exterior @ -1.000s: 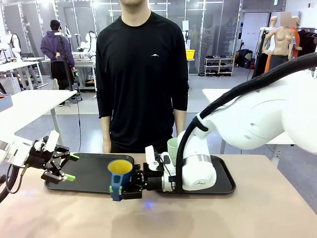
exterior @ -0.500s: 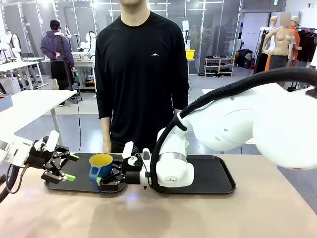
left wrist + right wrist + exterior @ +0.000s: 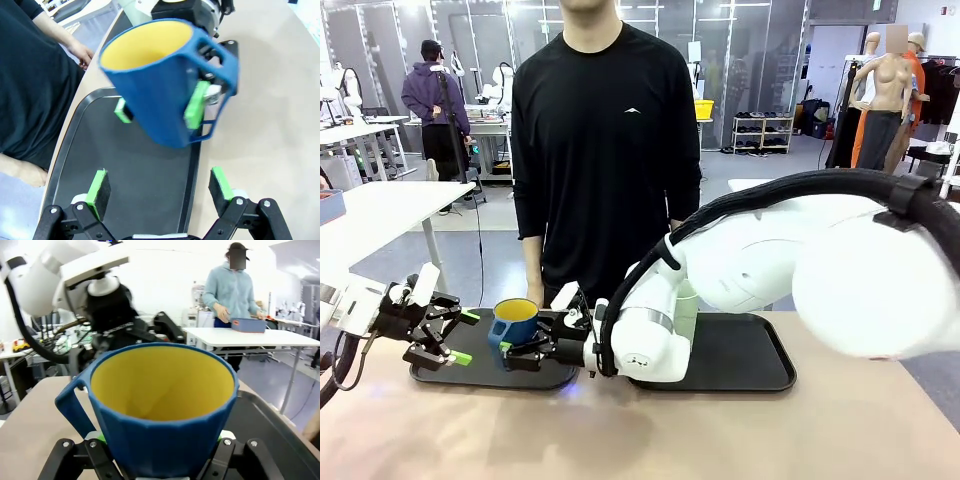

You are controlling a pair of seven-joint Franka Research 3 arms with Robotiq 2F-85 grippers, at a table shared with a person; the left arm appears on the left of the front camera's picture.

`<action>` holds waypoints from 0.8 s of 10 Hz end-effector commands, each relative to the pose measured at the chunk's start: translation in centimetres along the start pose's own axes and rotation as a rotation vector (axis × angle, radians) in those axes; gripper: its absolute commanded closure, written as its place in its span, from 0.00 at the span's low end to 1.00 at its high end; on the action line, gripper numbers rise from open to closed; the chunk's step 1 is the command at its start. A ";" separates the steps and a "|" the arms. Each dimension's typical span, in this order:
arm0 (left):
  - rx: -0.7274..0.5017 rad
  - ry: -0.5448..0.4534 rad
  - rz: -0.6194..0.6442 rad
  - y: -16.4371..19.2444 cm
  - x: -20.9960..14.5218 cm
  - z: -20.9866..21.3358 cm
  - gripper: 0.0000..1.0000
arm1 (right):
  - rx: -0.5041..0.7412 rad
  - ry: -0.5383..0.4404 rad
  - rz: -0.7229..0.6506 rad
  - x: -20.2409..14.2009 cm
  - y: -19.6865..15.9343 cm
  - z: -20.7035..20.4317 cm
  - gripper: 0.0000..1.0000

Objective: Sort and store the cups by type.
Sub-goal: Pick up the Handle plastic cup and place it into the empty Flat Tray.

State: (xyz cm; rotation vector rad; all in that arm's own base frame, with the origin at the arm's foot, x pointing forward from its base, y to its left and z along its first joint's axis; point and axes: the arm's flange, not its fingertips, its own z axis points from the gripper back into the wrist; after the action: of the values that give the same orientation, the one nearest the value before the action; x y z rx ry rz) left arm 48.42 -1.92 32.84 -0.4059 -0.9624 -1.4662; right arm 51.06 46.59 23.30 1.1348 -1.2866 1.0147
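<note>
the blue mug (image 3: 515, 320) was pinched in the right gripper (image 3: 525, 352) just above the left black tray (image 3: 450, 372), while the left gripper (image 3: 463, 337) was held spread beside it.

My right arm reaches across the middle to the left, its gripper (image 3: 520, 352) level and partly open around the mug (image 3: 514, 322). My left gripper (image 3: 463, 337) sits low at the left, pointing inward, jaws spread wide, holding nothing.
</note>
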 end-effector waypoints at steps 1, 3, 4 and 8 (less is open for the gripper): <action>-0.004 -0.017 -0.002 0.0 0.0 0.1 0.00 | -0.091 0.017 0.072 -1.0 0.2 -1.2 0.28; -0.004 -0.017 -0.002 0.0 0.0 0.1 0.00 | -0.132 0.042 0.082 -1.6 -0.3 -2.0 0.28; -0.004 -0.017 -0.002 0.0 0.0 0.1 0.00 | -0.139 0.047 0.077 -1.9 -0.4 -2.3 0.28; -0.004 -0.017 -0.002 0.0 0.0 0.1 0.00 | -0.188 0.069 0.063 -3.3 -0.6 -2.3 0.28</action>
State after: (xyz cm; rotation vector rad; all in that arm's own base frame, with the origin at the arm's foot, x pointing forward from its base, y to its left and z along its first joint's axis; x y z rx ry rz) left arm 48.42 -1.91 32.84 -0.4059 -0.9624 -1.4660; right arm 53.57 48.04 20.96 0.9681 -1.3015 0.9572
